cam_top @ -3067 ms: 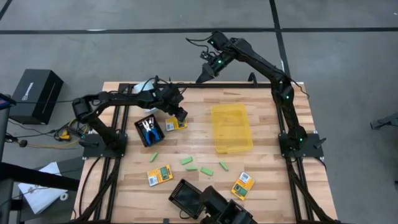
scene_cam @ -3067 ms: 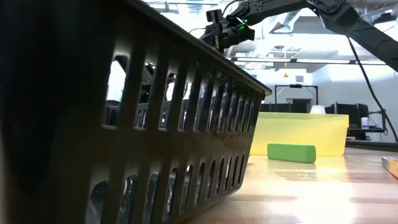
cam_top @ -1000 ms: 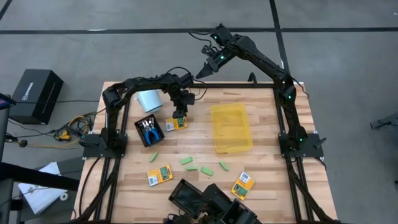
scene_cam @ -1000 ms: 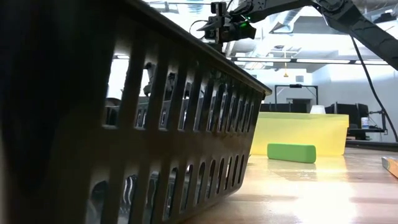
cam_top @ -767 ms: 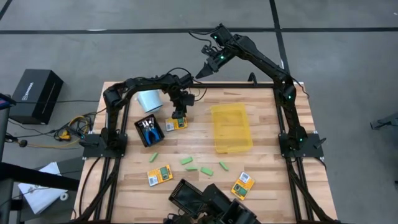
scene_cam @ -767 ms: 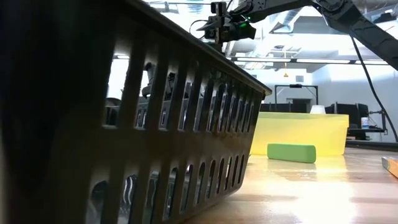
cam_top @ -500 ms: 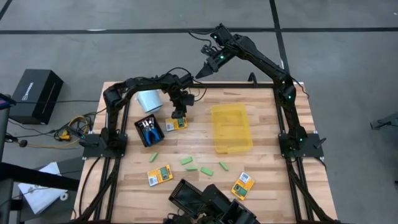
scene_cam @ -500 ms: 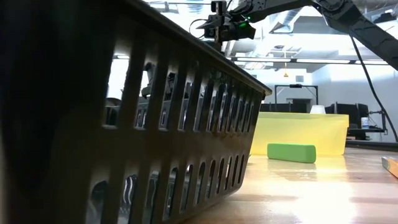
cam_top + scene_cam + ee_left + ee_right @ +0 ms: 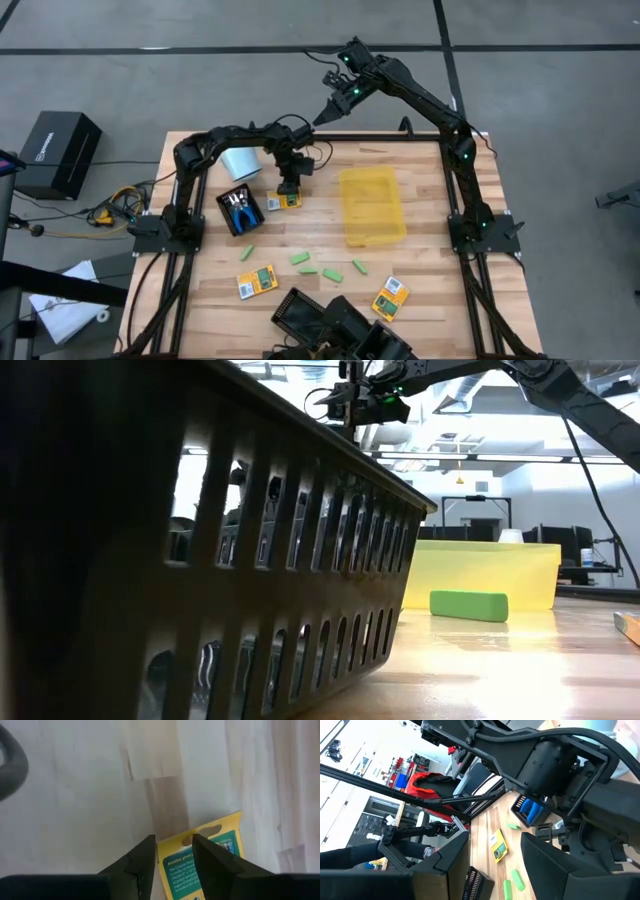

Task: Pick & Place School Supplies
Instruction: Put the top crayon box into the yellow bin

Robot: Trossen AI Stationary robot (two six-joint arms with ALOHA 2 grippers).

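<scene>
Your left gripper is down over the yellow pack beside the black tray, fingers straddling its top edge, not yet clenched; close off-centre and the flat pack may slide away; right gripper, parted, waits high.

The left gripper now hangs over the yellow pack beside the black tray, its fingers straddling the pack's top edge, having turned and come down there from higher up.
</scene>
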